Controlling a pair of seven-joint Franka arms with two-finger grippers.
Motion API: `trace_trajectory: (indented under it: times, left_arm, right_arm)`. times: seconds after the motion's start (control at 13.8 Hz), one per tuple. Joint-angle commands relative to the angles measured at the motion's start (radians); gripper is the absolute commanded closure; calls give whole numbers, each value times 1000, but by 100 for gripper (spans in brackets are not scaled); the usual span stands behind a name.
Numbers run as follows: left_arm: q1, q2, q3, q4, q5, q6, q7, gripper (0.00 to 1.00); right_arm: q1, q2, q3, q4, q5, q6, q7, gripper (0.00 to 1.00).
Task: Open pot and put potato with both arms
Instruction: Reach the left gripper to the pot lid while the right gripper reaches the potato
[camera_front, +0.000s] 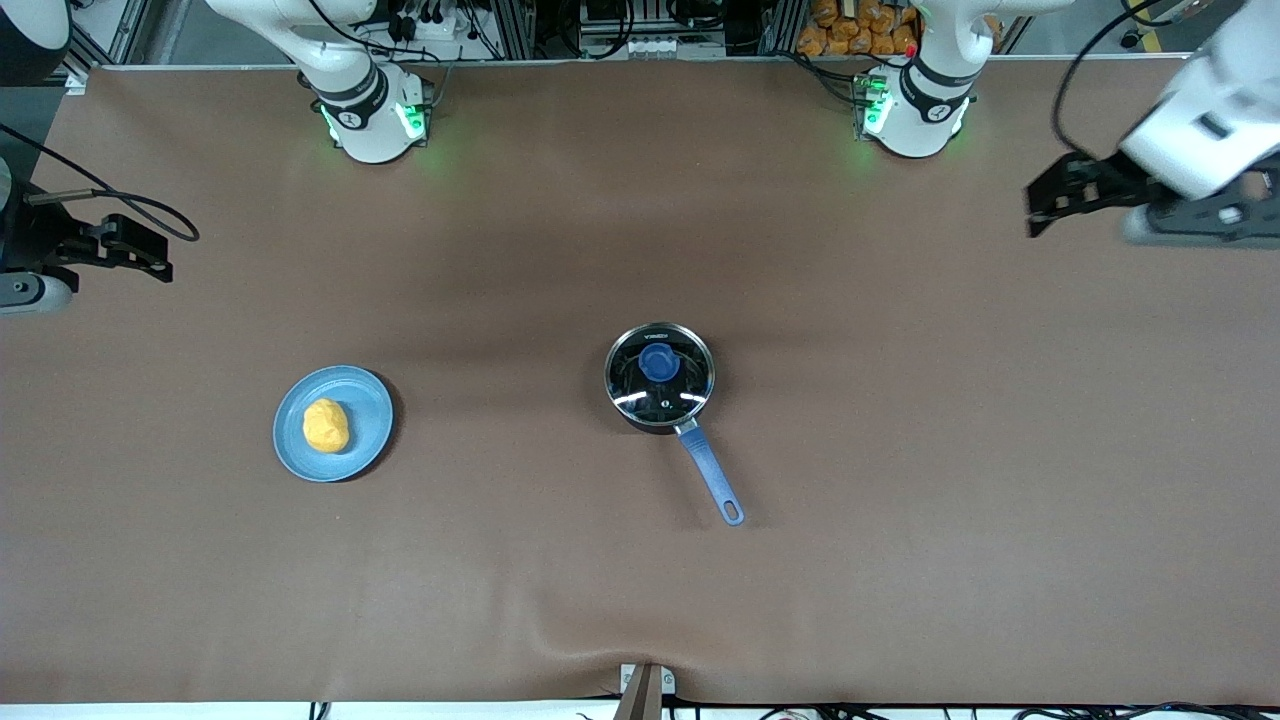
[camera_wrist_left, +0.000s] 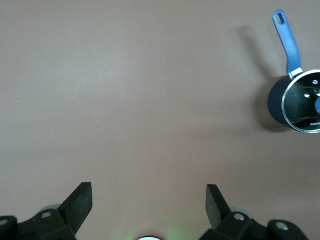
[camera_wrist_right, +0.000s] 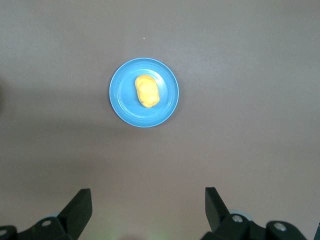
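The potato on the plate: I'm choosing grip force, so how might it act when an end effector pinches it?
The potato is a lumpy oval, so it may roll or twist between flat fingers. It lies loose on the smooth blue plate, so a push would probably slide it. It seems small enough to be light.

Lab — aluminium framing (camera_front: 520, 25), cables (camera_front: 440, 20)

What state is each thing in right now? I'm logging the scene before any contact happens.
pot: upright on the table, closed.
lid: seated on the pot.
potato: lying on the plate, untouched.
plate: flat on the table, toward the right arm's end.
left tool: open, holding nothing, over bare table.
right tool: open, holding nothing, over bare table.
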Motion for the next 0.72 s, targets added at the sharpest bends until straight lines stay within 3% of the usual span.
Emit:
trace_trajectory:
  times: [0.0,0.29,0.65]
  left_arm:
    - [-15,67,-78,51,0,-15,-102,0]
    - [-115,217,-125,97,1,49,-126,0]
    - [-331,367,-119,97,23,240,-382,0]
  right_arm:
    - [-9,-2,3,-29,-14,19,-16,0]
    - [-4,102,3,-35,-12,56,-53,0]
    - [-15,159,3,-255,49,289,-96,0]
